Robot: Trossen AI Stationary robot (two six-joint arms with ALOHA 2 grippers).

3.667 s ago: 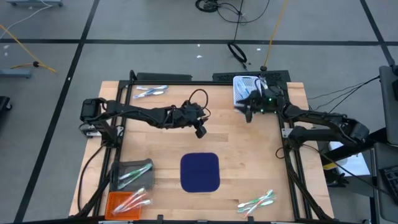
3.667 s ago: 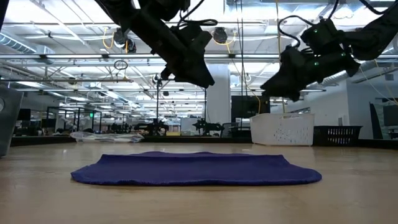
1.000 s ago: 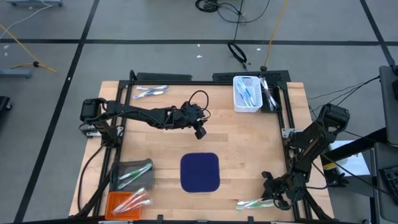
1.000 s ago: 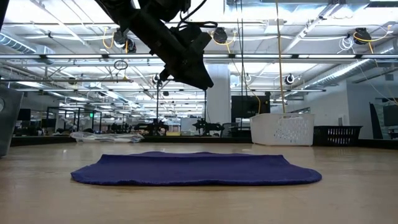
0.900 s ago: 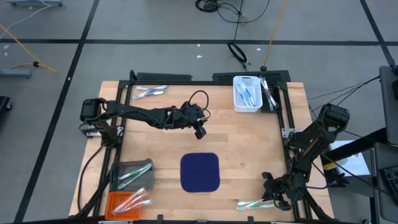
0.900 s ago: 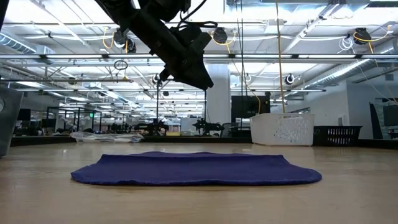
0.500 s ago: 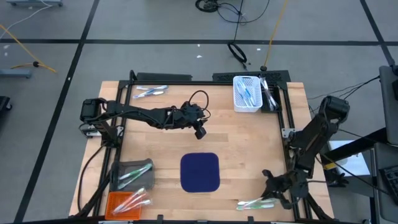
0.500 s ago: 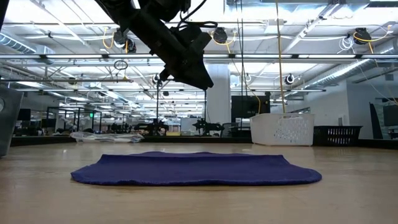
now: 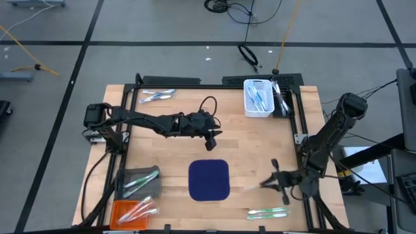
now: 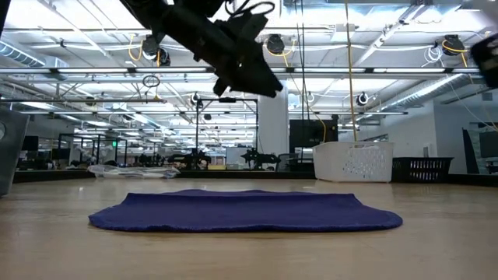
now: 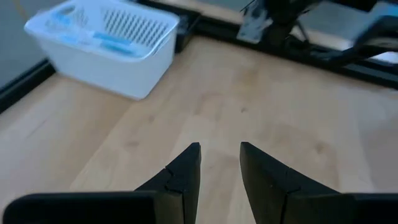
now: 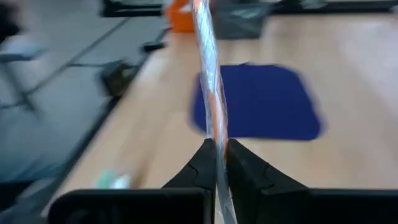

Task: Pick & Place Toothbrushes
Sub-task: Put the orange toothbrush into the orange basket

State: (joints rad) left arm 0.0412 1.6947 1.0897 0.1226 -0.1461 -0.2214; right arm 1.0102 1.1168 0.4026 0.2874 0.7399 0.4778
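My right gripper (image 9: 265, 184) hovers over the table's near right part, just right of the navy mat (image 9: 209, 180), shut on one orange-pink and white toothbrush (image 12: 208, 74). More toothbrushes (image 9: 267, 212) lie flat on the wood near the front right edge. Others lie in the white basket (image 9: 258, 97) at the far right, and a few (image 9: 156, 95) at the far left. My left gripper (image 9: 211, 140) hangs open over the table's middle, beyond the mat, holding nothing; its fingers (image 11: 186, 171) show a clear gap. My right gripper pinches the toothbrush between its two fingers (image 12: 239, 165) at one end of the stick (image 12: 217, 146). The fingers point roughly level toward the table's left and lie along the stick. The rest juts out ahead of the fingertips, lifted clear of the table.
A grey tray (image 9: 140, 181) and an orange tray (image 9: 133, 211), both with toothbrushes in them, stand at the near left. Black frame rails (image 9: 298, 130) run along the table's edges. Bare wood lies between the mat and the basket.
My right gripper has risen from the toothbrushes at the near right edge. It has moved toward the mat and the far side and turned its wrist, carrying one toothbrush clear of the table. My left gripper has tipped up a little, staying open.
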